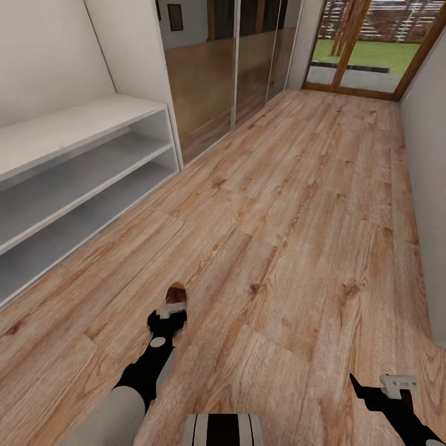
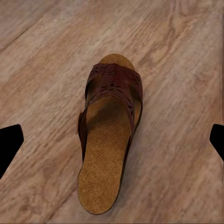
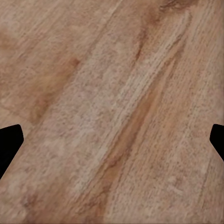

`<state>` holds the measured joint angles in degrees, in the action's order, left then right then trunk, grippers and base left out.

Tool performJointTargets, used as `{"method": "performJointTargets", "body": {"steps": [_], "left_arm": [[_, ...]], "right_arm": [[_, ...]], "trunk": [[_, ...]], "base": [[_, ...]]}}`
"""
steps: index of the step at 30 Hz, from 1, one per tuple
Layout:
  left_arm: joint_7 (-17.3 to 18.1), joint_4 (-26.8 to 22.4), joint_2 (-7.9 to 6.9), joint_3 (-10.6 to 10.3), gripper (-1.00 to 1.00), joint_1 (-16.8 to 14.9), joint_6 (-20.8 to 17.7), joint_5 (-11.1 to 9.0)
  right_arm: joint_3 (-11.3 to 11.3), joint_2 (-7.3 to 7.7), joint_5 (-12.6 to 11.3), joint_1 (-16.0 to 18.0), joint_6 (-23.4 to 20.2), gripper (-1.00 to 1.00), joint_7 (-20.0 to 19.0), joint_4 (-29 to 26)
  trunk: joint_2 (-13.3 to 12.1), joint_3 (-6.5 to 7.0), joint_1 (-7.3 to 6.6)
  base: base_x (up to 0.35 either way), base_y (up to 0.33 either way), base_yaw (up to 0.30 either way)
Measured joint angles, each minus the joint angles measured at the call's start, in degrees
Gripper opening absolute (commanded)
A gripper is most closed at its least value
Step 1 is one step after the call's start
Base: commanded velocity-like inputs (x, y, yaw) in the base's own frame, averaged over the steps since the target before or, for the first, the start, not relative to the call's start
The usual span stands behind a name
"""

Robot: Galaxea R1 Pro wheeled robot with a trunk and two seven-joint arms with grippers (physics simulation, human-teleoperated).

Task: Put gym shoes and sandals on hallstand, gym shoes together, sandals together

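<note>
With my left gripper (image 2: 112,140) hanging jaws apart straight over one sandal (image 2: 109,135) on the corridor floor (image 1: 297,204), I'm lined up to grab it; the shoe rack (image 1: 80,155) waits empty left, my right gripper (image 3: 112,140) idles open.

This is the entrance corridor of a home, rendered in a simulator. Light brown wood-grain plank flooring (image 1: 297,204) runs the length of a narrow passage between pale walls. Along one side stands a low grey-white shoe rack (image 1: 80,167) with a flat top and two open shelf levels, and past it a run of tall glossy sliding doors (image 1: 229,62) (a built-in wardrobe, by the look of it) that mirror the floor. At the far end a wood-framed glass door (image 1: 365,43) gives onto green lawn. A brown slip-on sandal (image 2: 109,135) lies on the planks, household footwear.
</note>
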<state>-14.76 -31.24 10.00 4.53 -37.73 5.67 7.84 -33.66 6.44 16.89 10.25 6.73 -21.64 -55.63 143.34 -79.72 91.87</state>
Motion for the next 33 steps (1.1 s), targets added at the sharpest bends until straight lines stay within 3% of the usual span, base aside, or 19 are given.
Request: {"method": "performJointTargets", "body": {"steps": [4,8,16,33], "left_arm": [[-0.21,5.63,0.0,0.26,1.0,-4.4,-0.58,-0.59],[-0.31,10.52,0.0,0.63,1.0,-7.1,-0.82,-2.83],[-0.42,12.82,0.0,0.52,1.0,-12.95,-1.53,-3.87],[-0.45,13.49,0.0,0.45,1.0,-14.53,-1.63,-3.79]], "right_arm": [[0.09,-0.02,0.04,0.02,0.02,1.0,0.26,0.1],[0.13,-0.04,0.06,0.03,0.01,1.0,0.39,0.15],[0.0,0.01,-0.09,-0.04,-0.04,1.0,0.3,-0.31],[-0.15,0.04,-0.49,-0.23,-0.2,1.0,0.15,-1.46]], "trunk": [[0.0,0.0,0.0],[0.0,0.0,0.0],[0.0,0.0,0.0],[0.0,-0.28,0.0]], "base": [[0.0,0.0,0.0],[0.0,0.0,0.0],[0.0,0.0,0.0],[0.0,0.0,0.0]]}}
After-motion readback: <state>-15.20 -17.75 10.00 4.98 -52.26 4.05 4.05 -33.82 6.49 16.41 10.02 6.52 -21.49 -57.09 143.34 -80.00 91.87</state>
